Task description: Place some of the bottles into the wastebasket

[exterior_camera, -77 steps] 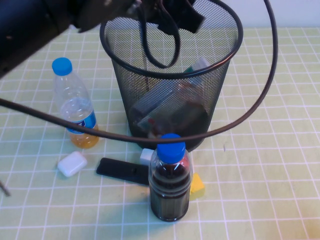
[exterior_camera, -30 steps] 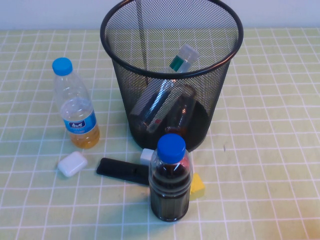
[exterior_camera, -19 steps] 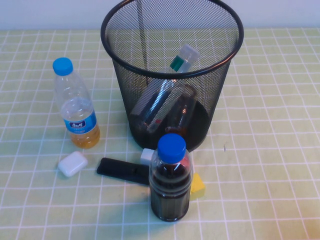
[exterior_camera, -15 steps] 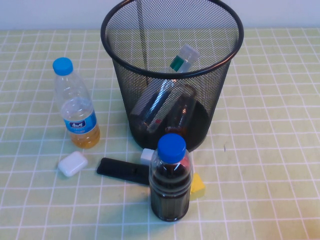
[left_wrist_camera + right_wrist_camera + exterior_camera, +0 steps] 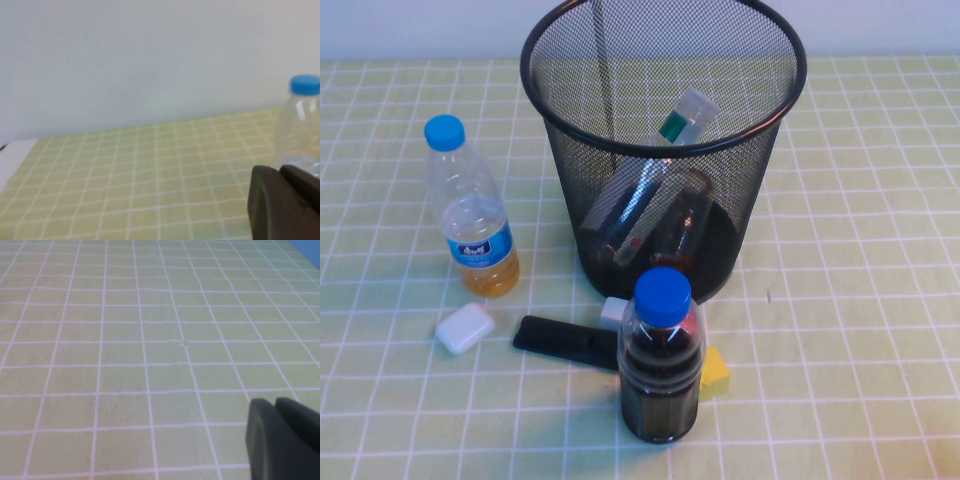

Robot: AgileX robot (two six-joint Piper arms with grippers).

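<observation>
High view: one clear plastic bottle and one dark brownish bottle lean inside the round black wire-mesh wastebasket point(image 5: 760, 130) on the green gridded cloth. Neither arm appears there. Left gripper point(image 5: 287, 207) and right gripper point(image 5: 285, 440) show dark edges only; their openness cannot be told.

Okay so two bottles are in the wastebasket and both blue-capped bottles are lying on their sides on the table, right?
Not quite: in the high view both blue-capped bottles stand upright on the table. The two bottles are indeed in the wastebasket.
</observation>
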